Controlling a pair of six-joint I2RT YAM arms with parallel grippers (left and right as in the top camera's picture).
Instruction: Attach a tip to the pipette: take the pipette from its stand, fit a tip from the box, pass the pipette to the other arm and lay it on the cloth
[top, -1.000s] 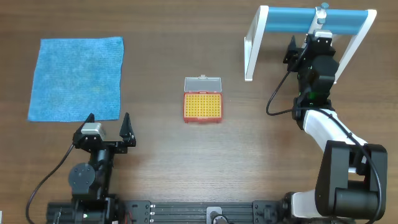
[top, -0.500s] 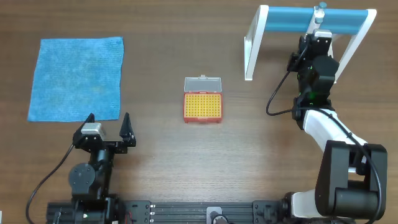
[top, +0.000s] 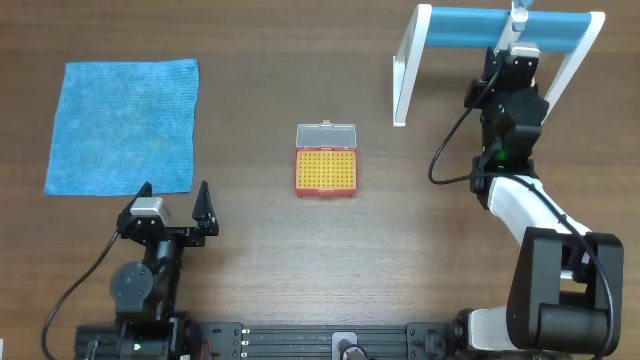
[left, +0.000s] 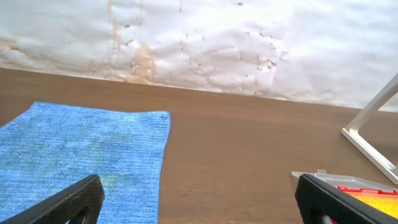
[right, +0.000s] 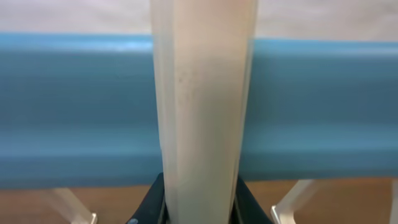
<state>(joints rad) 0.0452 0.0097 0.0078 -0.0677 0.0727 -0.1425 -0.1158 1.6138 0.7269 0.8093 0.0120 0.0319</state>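
One pipette (right: 202, 112) is being lifted upright off the blue crossbar (right: 74, 106) of its stand (top: 460, 30), at the far right corner of the table (top: 300, 270). Its pale body crosses in front of the bar. The right claw (top: 513, 55) is at the stand, and its two dark fingers (right: 155, 199) press against either side of the pipette's body, so it grips the pipette while it lifts it off the bar.

Near the middle of the table, well apart from the stand, sits the tip box (top: 326, 170). Its clear lid is folded back and its yellow tip rack is uncovered.

At the far left lies the blue cloth (top: 122, 125), spread flat. The left claw (top: 175, 190) is just beside the cloth's near edge, close to its arm's base. Its fingers (left: 68, 202) are spread wide with nothing between them.
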